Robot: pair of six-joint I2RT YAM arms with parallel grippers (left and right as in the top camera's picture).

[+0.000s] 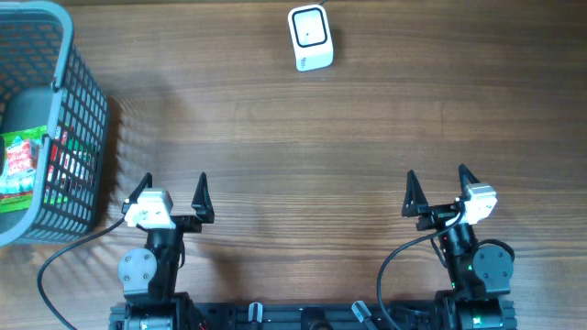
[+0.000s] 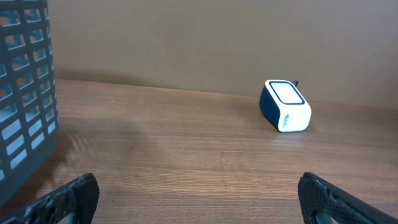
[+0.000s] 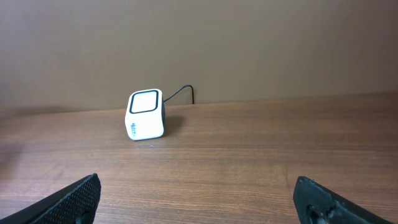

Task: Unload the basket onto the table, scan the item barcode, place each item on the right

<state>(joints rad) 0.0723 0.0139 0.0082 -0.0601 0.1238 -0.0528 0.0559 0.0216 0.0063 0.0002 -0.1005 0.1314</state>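
At the far left a grey-blue plastic lattice basket [image 1: 84, 110] sits on the brown wood-grain table [image 1: 303, 137], partly cut off by the frame edge. Inside it lies a green printed packet [image 1: 18, 163], with a plain dark green shape [image 1: 27, 108] just above it and something red-labelled [image 1: 66, 160] against the right wall. What these 2 are cannot be told. The packet is most likely the item to scan, though no barcode is readable on it from here. With the goods in the basket, they lie nearest the left arm, so that arm looks the natural one to fetch.

The left gripper [image 1: 173, 183] hovers just right of the basket at the table's near edge. Its 2 black fingers are spread wide with nothing between them.

Further right, at the far edge, stands the white box-shaped barcode scanner with a dark-framed window [image 1: 310, 37], its thin black cable [image 3: 181, 93] running off behind. It sits roughly midway between the arms with its window facing upward, probably so either arm can present a packet over it.

At the right, the right gripper [image 1: 438, 179] mirrors the left: jaws fully apart, empty, well apart from basket and scanner. Nothing is picked yet.
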